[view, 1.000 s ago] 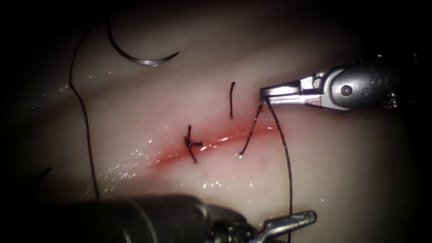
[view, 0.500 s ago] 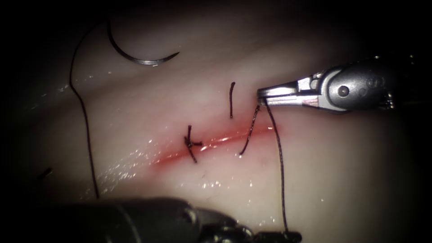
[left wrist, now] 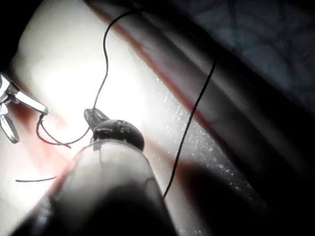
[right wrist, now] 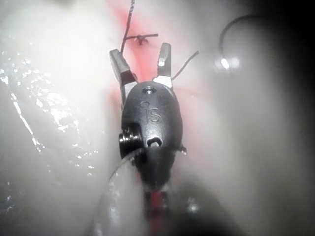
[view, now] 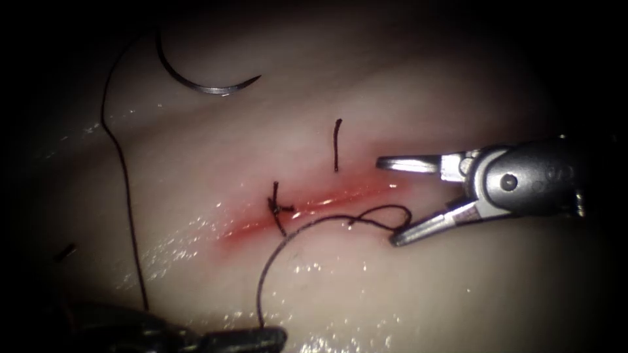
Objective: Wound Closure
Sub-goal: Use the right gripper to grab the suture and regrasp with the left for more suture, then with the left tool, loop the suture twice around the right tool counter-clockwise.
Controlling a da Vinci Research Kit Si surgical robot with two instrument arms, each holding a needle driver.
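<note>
The right hand [view: 392,199], clamped on the thread [view: 314,225] a second ago, now gapes wide and holds nothing; the slack strand curls beside the cut [view: 327,199], the left hand [view: 245,338] grips it; the needle [view: 203,78] lies free on the tissue [view: 458,281] at upper left.

I see bare tissue [view: 458,287] below my right tool [view: 392,199]. Slack thread [view: 288,242] loops just below the cut [view: 314,206], leaving the middle in view.

Tissue [view: 458,287] carries curved needle [view: 203,82] lying free upper left of cut [view: 314,206], thread [view: 124,189] trailing, knotted stitch [view: 278,209], red fluid [view: 347,193].
</note>
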